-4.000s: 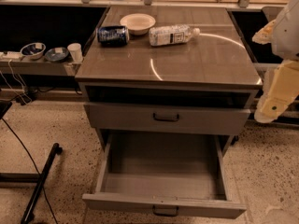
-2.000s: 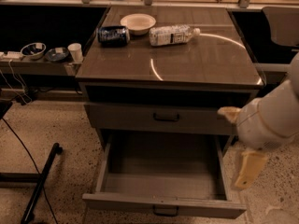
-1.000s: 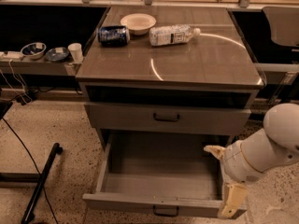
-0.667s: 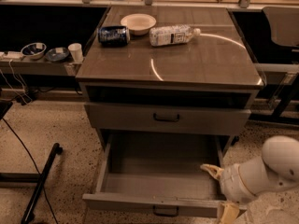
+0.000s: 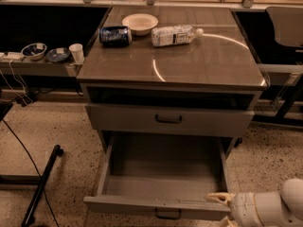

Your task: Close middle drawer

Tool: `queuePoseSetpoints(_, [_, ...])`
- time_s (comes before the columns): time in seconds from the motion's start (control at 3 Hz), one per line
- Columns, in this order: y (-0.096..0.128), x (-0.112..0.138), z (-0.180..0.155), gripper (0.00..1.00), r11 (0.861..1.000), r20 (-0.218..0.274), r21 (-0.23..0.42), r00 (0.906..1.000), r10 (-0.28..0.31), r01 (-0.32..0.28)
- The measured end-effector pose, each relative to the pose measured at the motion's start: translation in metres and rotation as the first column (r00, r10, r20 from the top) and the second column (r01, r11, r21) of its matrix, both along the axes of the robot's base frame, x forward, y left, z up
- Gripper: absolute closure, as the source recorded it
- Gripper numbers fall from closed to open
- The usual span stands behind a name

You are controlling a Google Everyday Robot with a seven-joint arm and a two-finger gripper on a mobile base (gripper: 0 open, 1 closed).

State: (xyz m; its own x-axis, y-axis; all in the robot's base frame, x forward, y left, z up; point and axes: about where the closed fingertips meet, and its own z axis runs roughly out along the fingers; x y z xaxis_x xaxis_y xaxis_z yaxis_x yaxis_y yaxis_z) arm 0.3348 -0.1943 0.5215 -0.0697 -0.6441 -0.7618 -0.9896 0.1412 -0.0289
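The middle drawer (image 5: 163, 174) is a grey metal tray pulled far out of the cabinet, and its inside is bare. Its low front panel (image 5: 142, 206) carries a small dark handle (image 5: 168, 215) at the bottom edge of the view. My gripper (image 5: 221, 201) is at the bottom right, at the drawer's front right corner, on the end of the cream-white arm (image 5: 270, 209). Whether it touches the front panel I cannot tell. Part of it is cut off by the frame's edge.
Above the open drawer is a taller drawer front (image 5: 168, 119), shut, with the same handle. On the cabinet top (image 5: 213, 65) lie a dark can (image 5: 115, 35), a white bowl (image 5: 140, 23) and a plastic bottle (image 5: 174, 35). A shelf with bowls and a cup (image 5: 75, 52) is at left. A black stand (image 5: 40, 188) lies on the floor.
My arm has come down from beside the cabinet's right side to the drawer's front right corner, at the bottom of the view. The drawer has not moved.
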Motion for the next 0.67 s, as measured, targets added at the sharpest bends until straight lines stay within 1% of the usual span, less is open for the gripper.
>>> queuePoseSetpoints(0.33, [0.000, -0.003, -0.006, 0.65, 1.000, 0.009, 0.014, 1.0000, 0.003, -0.004])
queuePoseSetpoints(0.67, [-0.004, -0.006, -0.021, 0.88, 0.999, 0.002, 0.009, 0.9993, -0.037, 0.037])
